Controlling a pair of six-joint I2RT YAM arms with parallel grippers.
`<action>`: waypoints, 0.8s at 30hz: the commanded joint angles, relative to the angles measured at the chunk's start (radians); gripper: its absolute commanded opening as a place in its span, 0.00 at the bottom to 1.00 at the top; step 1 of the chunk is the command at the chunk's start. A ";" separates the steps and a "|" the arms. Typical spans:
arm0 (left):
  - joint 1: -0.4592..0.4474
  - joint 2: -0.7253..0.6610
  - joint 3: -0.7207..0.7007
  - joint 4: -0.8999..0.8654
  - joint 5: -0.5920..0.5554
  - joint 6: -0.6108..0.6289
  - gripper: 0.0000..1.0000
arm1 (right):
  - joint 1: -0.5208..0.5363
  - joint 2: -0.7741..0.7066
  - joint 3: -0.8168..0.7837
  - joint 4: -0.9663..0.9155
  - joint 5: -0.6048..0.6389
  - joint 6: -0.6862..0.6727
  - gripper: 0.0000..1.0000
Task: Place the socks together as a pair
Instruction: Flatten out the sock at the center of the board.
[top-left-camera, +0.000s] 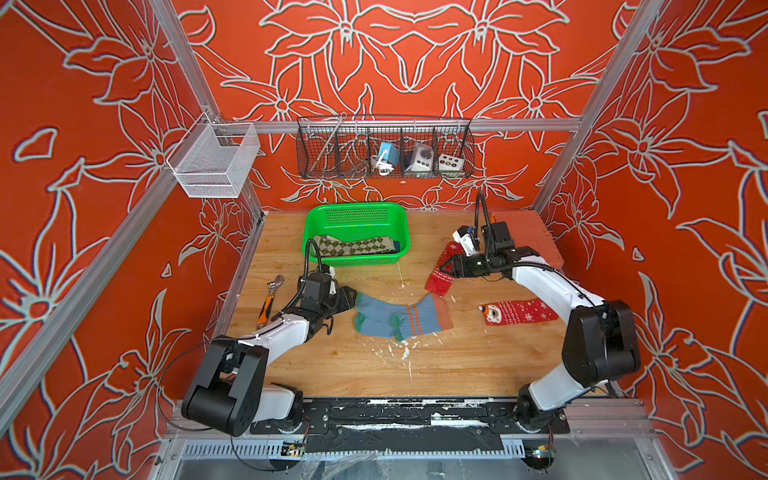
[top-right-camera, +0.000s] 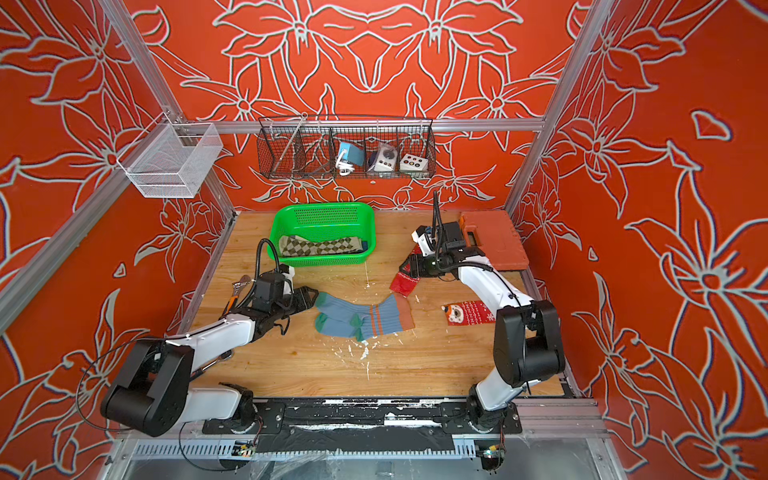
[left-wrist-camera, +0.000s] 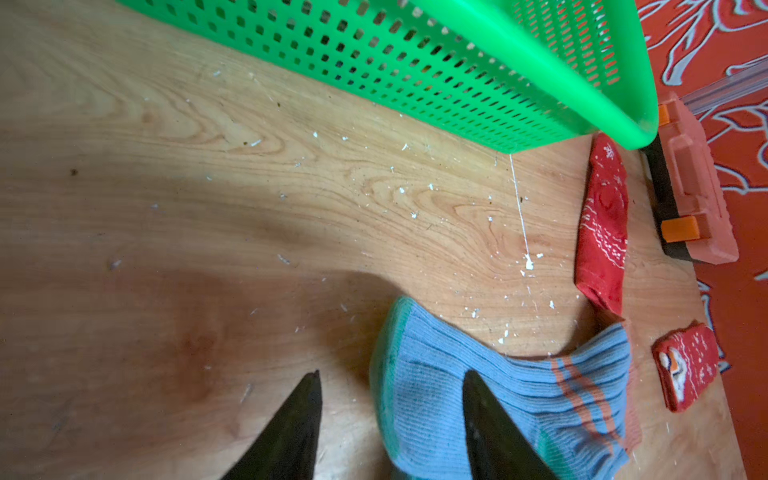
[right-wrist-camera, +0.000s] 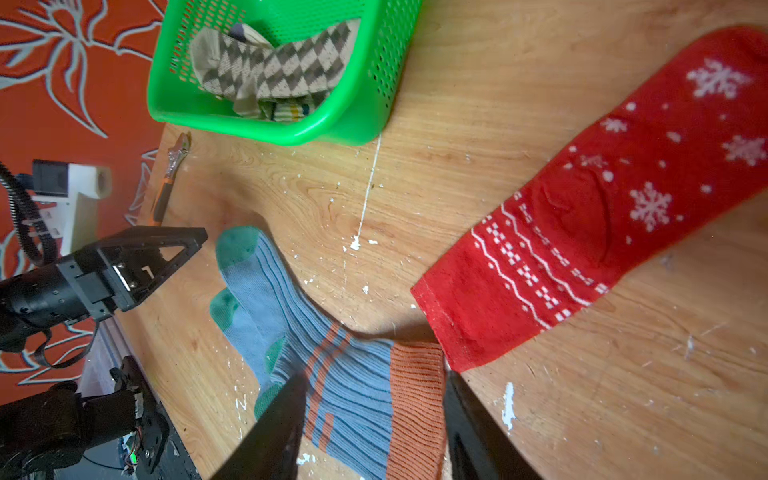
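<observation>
Blue socks (top-left-camera: 399, 318) with orange stripes lie overlapped as a pair at mid-table, and the left gripper (top-left-camera: 352, 297) rests beside their toes, jaws apart and empty. Nearby, a red bear-face sock (top-left-camera: 517, 312) and, farther back, a red snowflake sock (top-left-camera: 438, 286) lie well apart, unpaired; the right gripper (top-left-camera: 442, 268) hovers over the snowflake one, jaws apart, aimed at the blue pair's orange cuffs. Farthest, a green basket (top-left-camera: 357, 208) holds argyle socks (top-left-camera: 353, 245).
</observation>
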 joint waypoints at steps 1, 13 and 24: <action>-0.014 0.030 0.025 -0.019 0.041 0.024 0.52 | 0.007 0.028 -0.059 -0.054 0.040 0.045 0.56; -0.037 0.119 0.058 -0.016 0.088 0.030 0.38 | 0.049 0.172 -0.101 -0.038 0.033 0.046 0.52; -0.039 0.063 0.052 -0.007 0.044 0.024 0.03 | 0.063 0.179 -0.053 -0.020 0.010 0.062 0.00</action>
